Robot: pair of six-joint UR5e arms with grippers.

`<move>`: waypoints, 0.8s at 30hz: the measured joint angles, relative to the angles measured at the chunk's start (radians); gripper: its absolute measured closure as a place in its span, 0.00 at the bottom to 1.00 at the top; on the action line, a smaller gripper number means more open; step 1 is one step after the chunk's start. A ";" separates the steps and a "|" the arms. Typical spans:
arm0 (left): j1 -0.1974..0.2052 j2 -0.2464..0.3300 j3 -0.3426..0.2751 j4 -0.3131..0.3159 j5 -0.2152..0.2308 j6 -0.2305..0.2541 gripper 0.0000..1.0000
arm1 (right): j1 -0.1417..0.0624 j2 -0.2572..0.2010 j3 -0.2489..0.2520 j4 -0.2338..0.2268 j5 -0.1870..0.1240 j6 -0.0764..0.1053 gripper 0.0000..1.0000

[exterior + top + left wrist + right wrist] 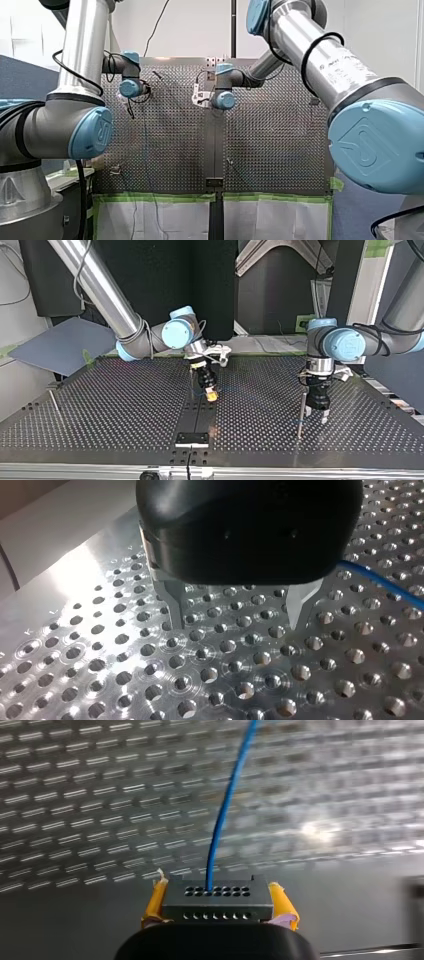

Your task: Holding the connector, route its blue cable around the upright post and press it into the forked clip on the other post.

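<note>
In the right wrist view my right gripper is shut on a black connector, held between its yellow pads. The blue cable runs from the connector's face ahead over the plate. In the top view that gripper hangs low over the table's middle. My left gripper is open, with bare perforated plate between its metal fingers. The blue cable passes beside one finger, outside the gap. In the top view my left gripper stands just beside a thin upright post.
A second thin rod stands near the top view's left edge. A small black block sits at the middle of the near edge. The perforated table spreads wide between the rod and my right gripper.
</note>
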 joint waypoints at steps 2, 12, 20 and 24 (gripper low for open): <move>0.000 0.000 0.000 0.000 -0.005 0.002 0.00 | 0.001 0.018 0.018 0.004 0.011 -0.005 1.00; 0.000 0.000 -0.001 -0.004 -0.016 0.005 0.00 | -0.003 0.040 0.101 -0.061 0.019 0.025 1.00; -0.001 0.000 -0.001 -0.012 -0.027 0.002 0.00 | -0.006 0.045 0.169 -0.128 0.037 0.012 1.00; -0.002 0.000 -0.001 -0.014 -0.028 0.003 0.00 | -0.006 0.046 0.209 -0.168 0.063 -0.015 1.00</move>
